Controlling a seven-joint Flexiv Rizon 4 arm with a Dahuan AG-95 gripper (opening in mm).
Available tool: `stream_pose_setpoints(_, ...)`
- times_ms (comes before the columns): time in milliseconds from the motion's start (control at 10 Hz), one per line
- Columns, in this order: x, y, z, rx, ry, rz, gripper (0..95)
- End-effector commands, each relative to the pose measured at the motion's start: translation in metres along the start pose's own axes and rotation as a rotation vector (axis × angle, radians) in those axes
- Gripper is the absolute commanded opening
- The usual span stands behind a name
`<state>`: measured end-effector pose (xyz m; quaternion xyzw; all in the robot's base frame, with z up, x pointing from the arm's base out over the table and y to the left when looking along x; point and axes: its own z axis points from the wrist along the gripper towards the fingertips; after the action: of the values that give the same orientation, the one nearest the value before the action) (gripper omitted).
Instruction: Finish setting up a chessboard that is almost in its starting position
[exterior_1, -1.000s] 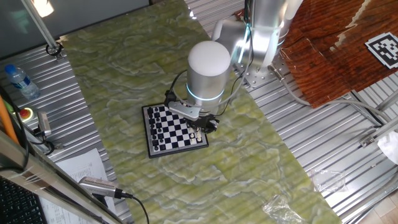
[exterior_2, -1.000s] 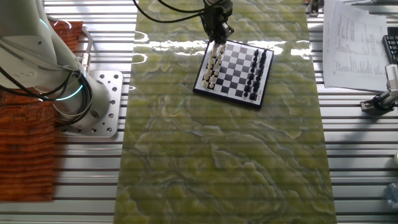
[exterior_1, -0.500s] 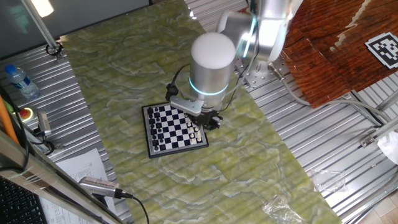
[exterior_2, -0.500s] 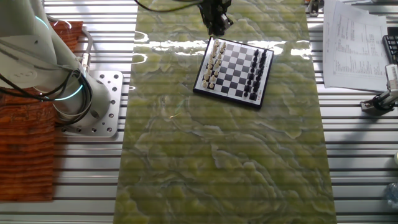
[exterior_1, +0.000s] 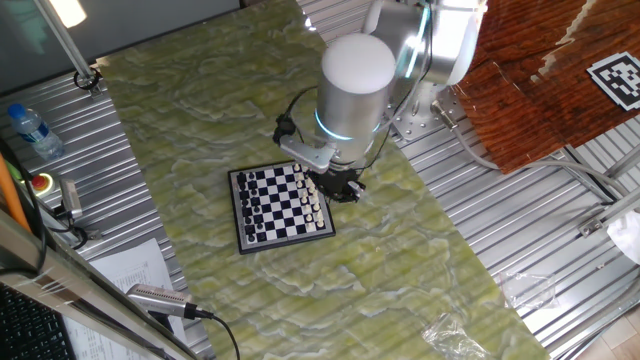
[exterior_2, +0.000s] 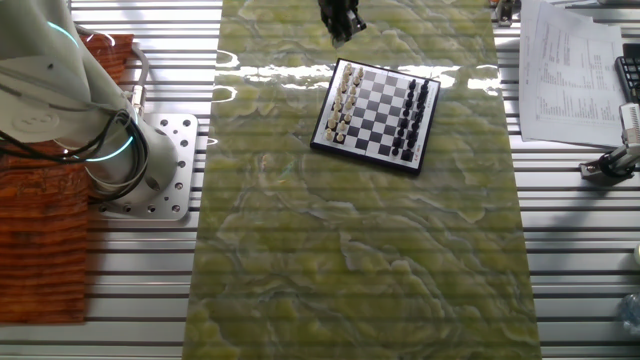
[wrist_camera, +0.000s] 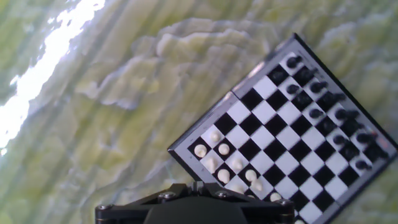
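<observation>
**A:** Where is the chessboard?

**B:** The chessboard (exterior_1: 281, 206) lies flat on a green marbled mat (exterior_1: 400, 260) that covers the middle of a ribbed metal table (exterior_1: 520, 200). It is a small square board with a dark border. Cream pieces (exterior_2: 345, 100) stand in two rows along one side and dark pieces (exterior_2: 414, 118) in two rows along the opposite side; the squares between them are bare.

**A:** And the arm?

**B:** In one fixed view the arm's white cylindrical body (exterior_1: 355, 85) hangs above the cream-piece side of the board. The gripper (exterior_1: 342, 187) sits below it, just past that edge, over the mat. In the other fixed view the gripper (exterior_2: 340, 17) appears at the top of the frame, apart from the board and raised above it.

**A:** Are the jaws open or closed?

**B:** They are closed. The fingers are dark and small in both fixed views, but the hand view shows their tips together at the bottom edge. No piece is visible in them.

**A:** What does the hand view show?

**B:** It looks down on the board's cream-piece corner (wrist_camera: 205, 149), with dark pieces far right
</observation>
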<state>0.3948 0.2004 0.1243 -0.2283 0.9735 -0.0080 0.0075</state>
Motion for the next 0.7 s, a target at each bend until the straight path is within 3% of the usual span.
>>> stream_pose_setpoints(100, -0.006, -0.014, -0.023, -0.003, 0.020, 0.069, 0.0)
stream_pose_setpoints(300, -0.010, -0.059, -0.035, -0.005, 0.018, 0.100, 0.0)
stream_pose_setpoints(400, -0.009, -0.069, -0.035, -0.005, 0.017, 0.113, 0.0)
stream_pose_setpoints(500, -0.005, -0.096, -0.033, -0.011, 0.010, 0.138, 0.0)
stream_pose_setpoints(600, -0.002, -0.114, -0.031, -0.025, 0.002, 0.193, 0.0)
stream_pose_setpoints(700, -0.001, -0.123, -0.030, -0.024, 0.004, 0.238, 0.0)
